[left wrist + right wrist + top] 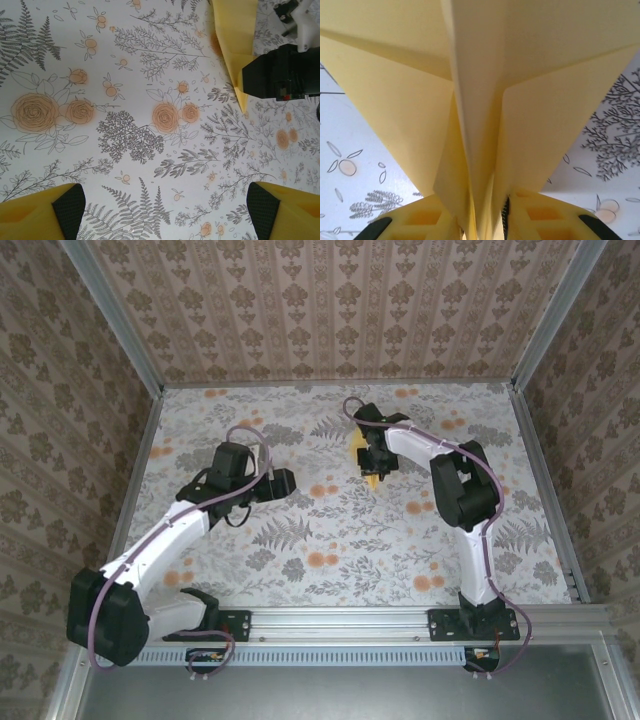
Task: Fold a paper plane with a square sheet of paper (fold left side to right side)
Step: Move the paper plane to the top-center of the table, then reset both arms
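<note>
paper plane (485, 100) keel sits between right jaws — pinched or loose, cannot tell; left jaws spread wide.

I can't read any words or numbers here. The cloth (60, 165) has drawn flowers and leaves, no letters

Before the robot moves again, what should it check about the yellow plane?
1. The paper plane is folded into a dart with a centre crease: ok.
2. The plane's crease sits between the fingers of the right gripper: ok.
3. The fingers press hard enough to carry it: cannot tell.
4. The left gripper is open and apart from the plane: ok.
5. The plane's tip looks sharp and unbent in the left wrist view: ok.
</note>
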You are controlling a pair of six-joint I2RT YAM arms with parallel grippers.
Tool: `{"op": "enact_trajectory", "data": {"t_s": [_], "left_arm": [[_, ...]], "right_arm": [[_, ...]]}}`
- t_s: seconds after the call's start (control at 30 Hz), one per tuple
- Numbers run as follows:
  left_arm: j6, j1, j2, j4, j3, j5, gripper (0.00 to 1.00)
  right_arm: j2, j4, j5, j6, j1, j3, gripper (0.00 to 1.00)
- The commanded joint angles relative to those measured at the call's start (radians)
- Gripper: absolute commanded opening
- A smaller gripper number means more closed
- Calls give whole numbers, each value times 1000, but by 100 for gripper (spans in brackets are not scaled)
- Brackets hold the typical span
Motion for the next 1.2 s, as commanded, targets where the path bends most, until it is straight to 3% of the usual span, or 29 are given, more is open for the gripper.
{"op": "enact_trajectory", "data": {"t_s": [0.0, 0.3, 0.47, 0.67, 0.87, 0.93, 1.07, 1.17], "left_arm": [[35, 37, 4, -23, 43, 33, 88], [47, 122, -16, -32, 53, 82, 88], [65, 218, -50, -46, 54, 60, 89], [121, 337, -111, -15, 23, -127, 89], [316, 345, -154, 161, -96, -312, 92], [399, 345, -166, 251, -169, -353, 92], [486, 351, -154, 401, -284, -456, 93], [525, 364, -96, 485, -319, -428, 94]], "right_arm": [[-74, -59, 31, 9, 8, 21, 29], [-251, -80, 63, -2, 23, -50, 42], [-534, 52, 148, -48, 18, -252, 65], [-886, 280, 264, -120, -45, -578, 98], [-1105, 499, 312, -141, -176, -881, 100], [-1148, 653, 324, -184, -215, -1014, 100], [-1166, 965, 350, -212, -276, -1236, 100], [-1099, 1088, 300, -224, -331, -1281, 100]]}}
